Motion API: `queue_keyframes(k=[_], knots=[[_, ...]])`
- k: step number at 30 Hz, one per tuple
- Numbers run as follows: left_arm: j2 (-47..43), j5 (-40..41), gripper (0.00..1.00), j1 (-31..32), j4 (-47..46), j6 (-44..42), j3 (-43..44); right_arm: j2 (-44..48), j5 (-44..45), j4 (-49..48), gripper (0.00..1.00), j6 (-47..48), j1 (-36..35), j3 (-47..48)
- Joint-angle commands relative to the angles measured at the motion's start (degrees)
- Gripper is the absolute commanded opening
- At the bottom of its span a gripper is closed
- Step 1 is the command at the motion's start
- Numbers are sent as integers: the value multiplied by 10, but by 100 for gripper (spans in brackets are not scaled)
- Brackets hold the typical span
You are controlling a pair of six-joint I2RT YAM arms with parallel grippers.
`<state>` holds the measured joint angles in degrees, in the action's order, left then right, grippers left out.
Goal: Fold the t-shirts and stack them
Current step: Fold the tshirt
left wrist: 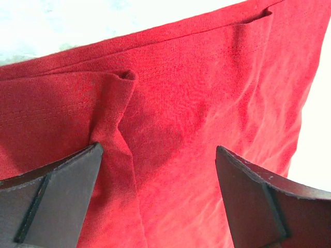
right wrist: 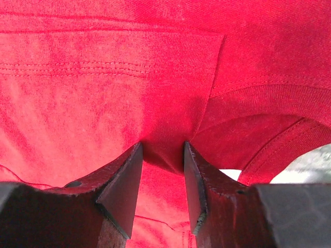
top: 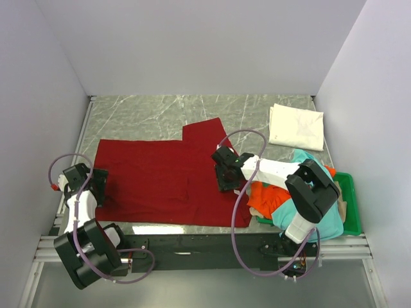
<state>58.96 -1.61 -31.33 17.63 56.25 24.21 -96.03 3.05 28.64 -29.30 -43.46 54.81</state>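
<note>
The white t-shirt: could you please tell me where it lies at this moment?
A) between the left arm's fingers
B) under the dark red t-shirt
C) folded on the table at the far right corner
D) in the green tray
C: the white t-shirt lies folded on the table at the far right, apart from the green tray and the dark red t-shirt.

Spread shirt [top: 154, 176] lies centre-left; folded shirt [top: 295, 126] behind-right; at least 3 heaped shirts [top: 266, 196] on the tray [top: 350, 199], right.

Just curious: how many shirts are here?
At least 5: large dark red shirt spread centre; folded white shirt far right; orange shirt, teal shirt and beige shirt heaped near right. More may hide underneath.
</note>
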Motion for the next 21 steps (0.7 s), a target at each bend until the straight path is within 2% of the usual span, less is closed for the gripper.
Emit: queue_keyframes(k=[1, 7, 12, 16, 21], knots=[[-7, 14, 100, -4, 62, -3, -16, -28, -31, 104, 45, -37, -16, -55], [-13, 14, 99, -3, 73, 3, -10, -9, -31, 110, 45, -44, -19, -63], [-18, 14, 99, -4, 92, -3, 13, 5, -32, 139, 45, -36, -19, -21], [-17, 34, 100, -2, 109, -39, 79, 29, -31, 186, 45, -26, -19, 55], [-7, 44, 99, 0, 108, -54, 138, 13, 8, 251, 45, 14, 11, 194]])
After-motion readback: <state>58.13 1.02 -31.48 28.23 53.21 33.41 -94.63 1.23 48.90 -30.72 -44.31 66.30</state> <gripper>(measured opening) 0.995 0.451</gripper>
